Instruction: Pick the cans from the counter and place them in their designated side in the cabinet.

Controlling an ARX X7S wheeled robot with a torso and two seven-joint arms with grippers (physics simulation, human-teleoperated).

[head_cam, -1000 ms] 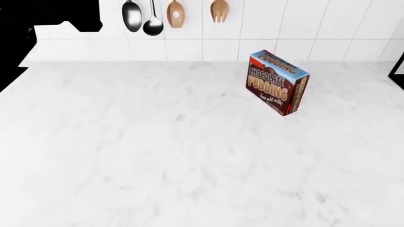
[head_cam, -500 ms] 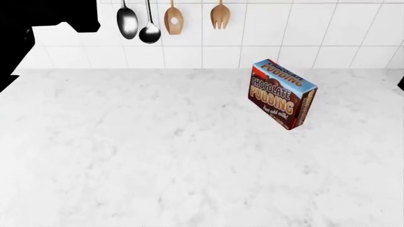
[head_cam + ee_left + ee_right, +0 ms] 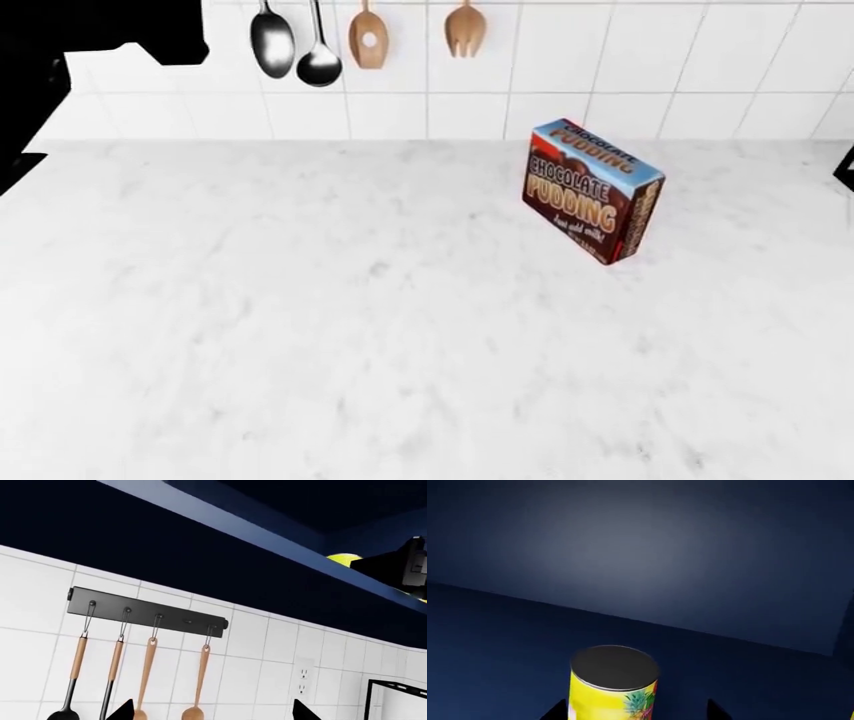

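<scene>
A can (image 3: 614, 685) with a yellow pineapple label and a dark grey lid stands upright on the dark blue cabinet shelf (image 3: 507, 645). My right gripper (image 3: 635, 711) is open, with its fingertips (image 3: 557, 711) on either side of the can and a clear gap on one side. In the left wrist view a yellow can (image 3: 343, 559) shows inside the cabinet beside the dark right gripper (image 3: 400, 567). My left gripper (image 3: 212, 711) is open and empty, raised in front of the tiled wall. The counter (image 3: 334, 330) holds no can. Neither gripper shows in the head view.
A brown chocolate pudding box (image 3: 590, 190) stands at the back right of the counter. Spoons and wooden utensils (image 3: 320, 40) hang on the tiled wall from a black rail (image 3: 147, 612). A wall socket (image 3: 303, 677) is to the right of the rail.
The head view tilted up, then a little back down. The pudding box and the counter have not moved.
</scene>
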